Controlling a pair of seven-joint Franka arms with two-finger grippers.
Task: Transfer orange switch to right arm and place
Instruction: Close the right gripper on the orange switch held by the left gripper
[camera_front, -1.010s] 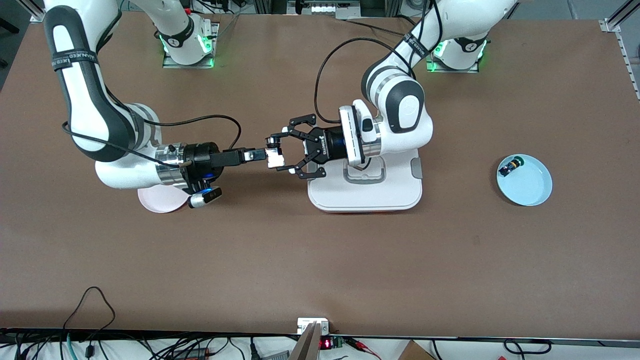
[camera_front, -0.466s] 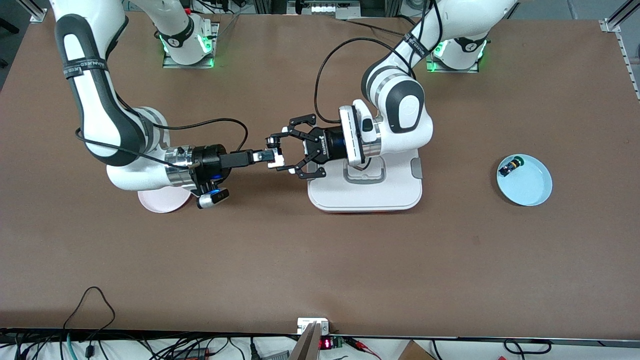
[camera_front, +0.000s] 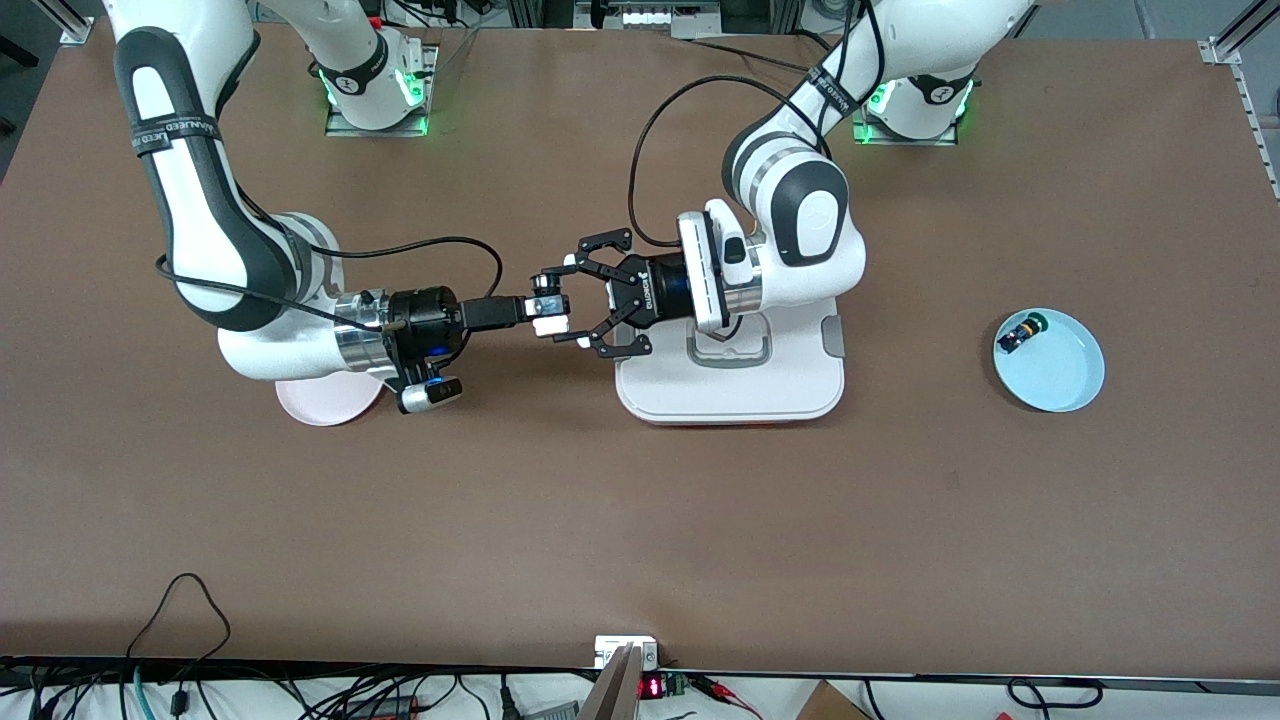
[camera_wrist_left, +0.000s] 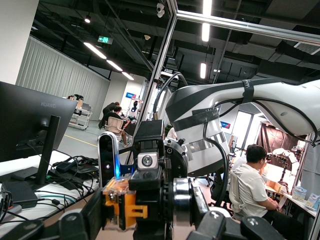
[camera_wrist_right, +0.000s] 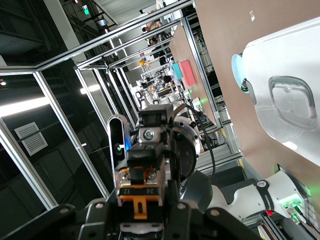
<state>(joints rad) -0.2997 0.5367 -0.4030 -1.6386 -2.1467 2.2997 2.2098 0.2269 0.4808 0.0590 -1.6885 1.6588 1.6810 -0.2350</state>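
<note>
front view: the two arms meet tip to tip above the brown counter (camera_front: 640, 520), both held level. the left claw (camera_front: 553, 312), a splayed black linkage type, comes from the white wrist over the white lidded box (camera_front: 730, 375). its fingers are pressed onto the orange switch (camera_front: 548, 303), a tiny part that shows here mostly as a dark and pale block between the tips. the right claw (camera_front: 540, 314), narrow and black, reaches in from the right arm's end of the counter and its fingers are pinched on the same switch, so both claws grip it at once, up in the air over bare counter just beside the white box. under the right arm's wrist lies a pink plate (camera_front: 320, 402). toward the left arm's end sits a light blue plate (camera_front: 1052, 362) with a small black part with a green cap (camera_front: 1022, 331) on it near its rim.

left wrist view: the orange switch (camera_wrist_left: 124, 205) sits between this claw's dark fingers, its orange band plain to see, with the right claw's (camera_wrist_left: 145, 172) black body closing on it head on.

right wrist view: the orange switch (camera_wrist_right: 138, 192) is clamped at the middle, orange band toward the camera, with the left claw (camera_wrist_right: 144, 145) facing in. the white box (camera_wrist_right: 285, 100) and the blue plate's edge (camera_wrist_right: 237, 72) show on the counter at the side.
</note>
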